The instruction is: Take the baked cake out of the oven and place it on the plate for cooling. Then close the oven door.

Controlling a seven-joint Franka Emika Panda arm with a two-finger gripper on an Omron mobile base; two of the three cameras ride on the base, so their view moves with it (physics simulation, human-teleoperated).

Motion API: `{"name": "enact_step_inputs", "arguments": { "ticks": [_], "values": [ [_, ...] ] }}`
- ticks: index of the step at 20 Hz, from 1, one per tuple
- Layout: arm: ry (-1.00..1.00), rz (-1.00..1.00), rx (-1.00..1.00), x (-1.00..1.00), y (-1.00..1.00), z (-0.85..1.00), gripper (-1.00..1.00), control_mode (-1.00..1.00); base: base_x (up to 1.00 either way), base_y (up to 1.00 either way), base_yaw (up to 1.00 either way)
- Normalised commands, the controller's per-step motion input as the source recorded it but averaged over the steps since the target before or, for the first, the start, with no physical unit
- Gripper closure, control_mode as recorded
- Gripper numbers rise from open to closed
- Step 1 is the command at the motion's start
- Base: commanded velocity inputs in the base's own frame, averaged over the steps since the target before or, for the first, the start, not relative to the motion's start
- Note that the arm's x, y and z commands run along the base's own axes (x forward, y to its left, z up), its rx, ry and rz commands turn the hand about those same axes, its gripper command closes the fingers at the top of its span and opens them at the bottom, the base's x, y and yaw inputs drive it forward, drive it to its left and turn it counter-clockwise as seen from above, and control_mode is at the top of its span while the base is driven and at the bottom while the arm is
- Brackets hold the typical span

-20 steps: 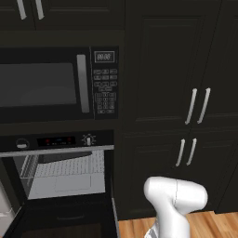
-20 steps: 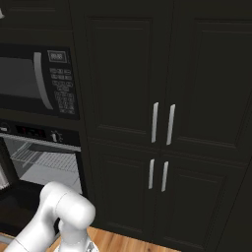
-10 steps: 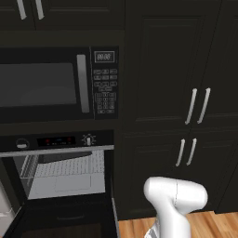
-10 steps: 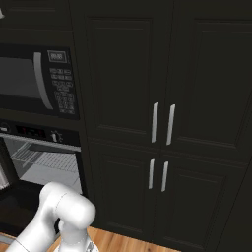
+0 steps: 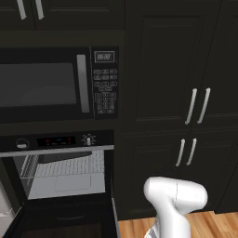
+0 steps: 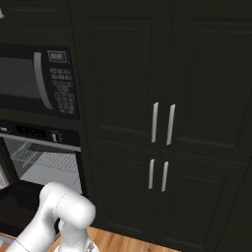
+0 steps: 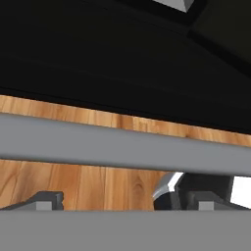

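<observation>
Nothing has shifted over the last second: oven (image 5: pixel 60 174) stands open at 8 o'clock, claw (image 7: pixel 122 201) released beside the silver door handle (image 7: pixel 122 144); cake location cannot be told.

Black oven (image 5: pixel 56 139) with red display, silver racks (image 5: pixel 69 165); dark cabinets (image 6: pixel 162 74); wood-grain floor (image 7: pixel 73 181).

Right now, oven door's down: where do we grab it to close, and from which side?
Grip the silver bar handle along the oven door free edge. It lies horizontal just ahead of the open gripper; I'd straddle it mid-span, coming from above, in front of the dropped panel, then lift.
</observation>
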Motion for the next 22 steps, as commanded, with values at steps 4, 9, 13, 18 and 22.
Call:
{"name": "enact_step_inputs", "arguments": {
  "ticks": [4, 9, 13, 18, 22],
  "values": [
    [-0.09, 0.05, 0.00, 0.22, 0.04, -0.16, -1.00, -1.00, 0.00, 0.00, 0.00],
    [-0.09, 0.04, 0.00, 0.07, 0.11, -0.22, -1.00, -1.00, 0.00, 0.00, 0.00],
    [-0.04, 0.02, 0.00, -0.02, 0.22, -0.31, -1.00, -1.00, 0.00, 0.00, 0.00],
    [-0.04, 0.00, 0.00, 0.00, 0.25, -0.33, -1.00, -1.00, 0.00, 0.00, 0.00],
    [-0.01, 0.00, 0.00, 0.07, 0.27, -0.39, -1.00, -1.00, 0.00, 0.00, 0.00]
  ]
}}
